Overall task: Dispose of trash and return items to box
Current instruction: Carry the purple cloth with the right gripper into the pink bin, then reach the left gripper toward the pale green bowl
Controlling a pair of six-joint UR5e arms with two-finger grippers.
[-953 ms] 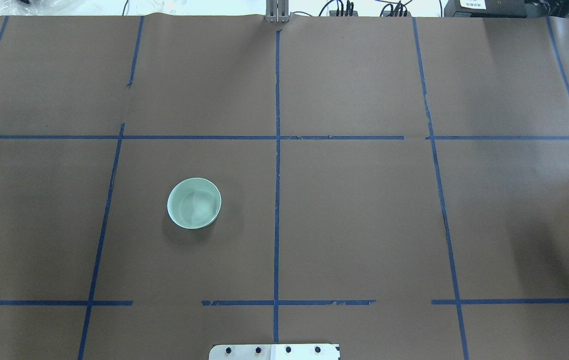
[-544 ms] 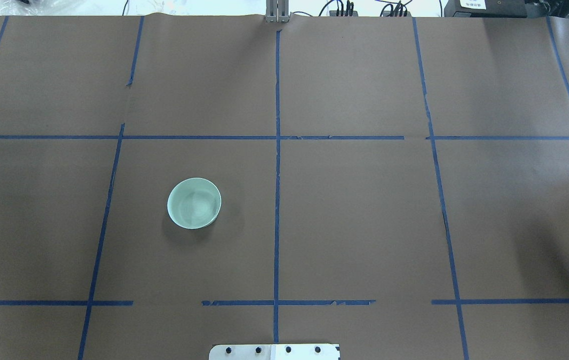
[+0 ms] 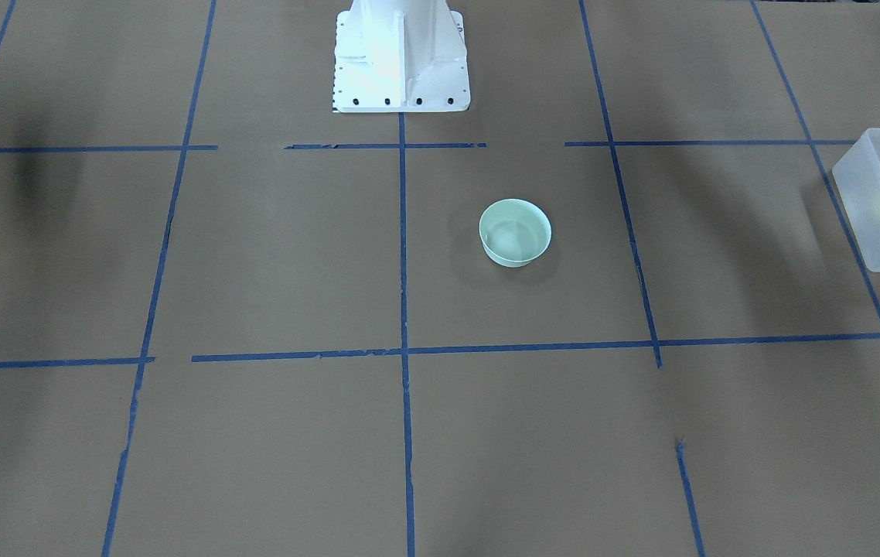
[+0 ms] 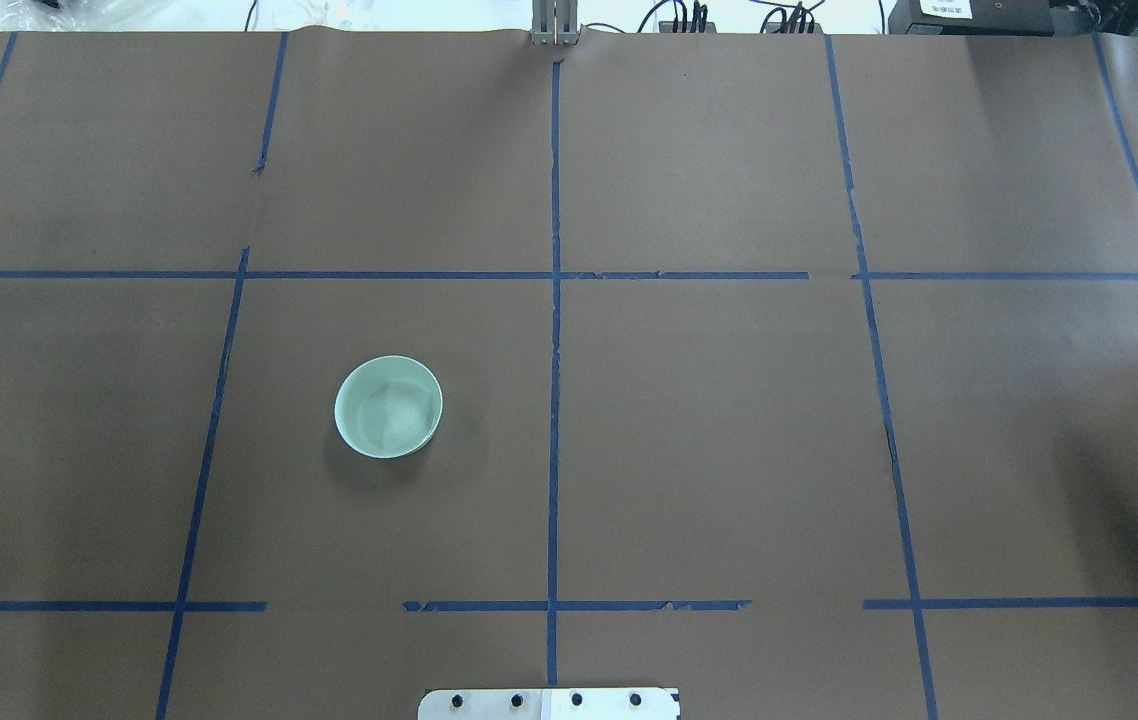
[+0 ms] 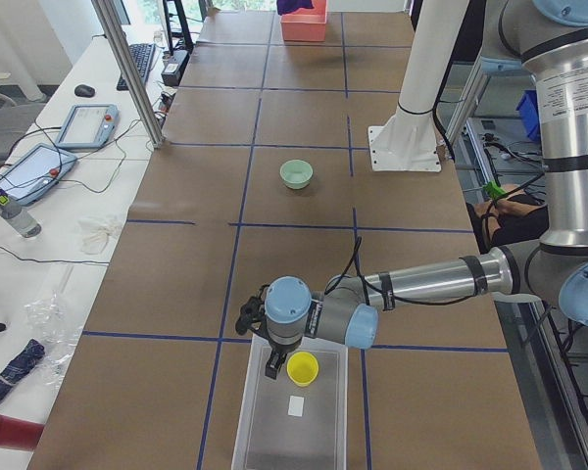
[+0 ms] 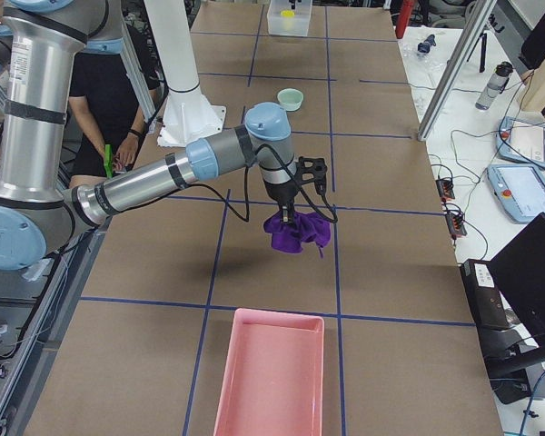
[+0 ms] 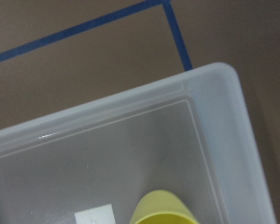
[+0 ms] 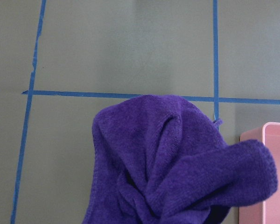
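Cloth (image 6: 297, 233) hangs under right gripper (image 6: 287, 218), short of bin (image 6: 271, 381); premature release lands it on table (image 6: 391, 272). Jaw opening, left gripper (image 5: 272, 366): open, how far cannot tell; right: nearly closed on the cloth.

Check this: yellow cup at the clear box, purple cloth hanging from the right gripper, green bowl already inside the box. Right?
Wrong on the bowl: the green bowl sits on the table, not inside the box, as the overhead exterior view shows.
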